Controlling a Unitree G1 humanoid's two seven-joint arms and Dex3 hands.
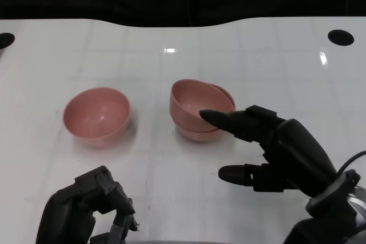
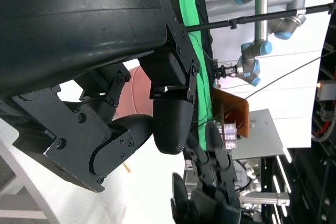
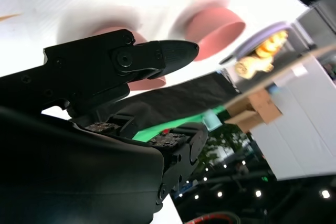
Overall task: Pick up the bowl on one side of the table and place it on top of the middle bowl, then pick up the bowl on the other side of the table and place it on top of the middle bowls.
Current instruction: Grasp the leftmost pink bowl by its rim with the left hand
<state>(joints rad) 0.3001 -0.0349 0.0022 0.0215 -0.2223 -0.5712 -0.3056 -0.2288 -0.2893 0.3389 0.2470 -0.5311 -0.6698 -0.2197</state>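
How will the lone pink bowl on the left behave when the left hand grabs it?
The single pink bowl looks like thin, smooth plastic, so it is probably light and rigid. Its glossy inside suggests the fingers could slip on the rim. The base looks narrower than the rim, so a side push may tip or slide it on the white table.

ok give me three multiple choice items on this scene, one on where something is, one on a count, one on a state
1. Where is the single bowl relative to the stacked bowls in the head view?
A. on the picture's left of them
B. on the picture's right of them
C. on top of them

2. How many pink bowls are on the table?
A. one
B. three
C. five

3. What is the right hand doing?
A. gripping the single bowl
B. lifting the stack
C. holding nothing, fingers apart by the stack

Answers: 1 A, the lone bowl sits on the picture's left. 2 B, two are nested plus one apart. 3 C, its fingers are spread with nothing between them.
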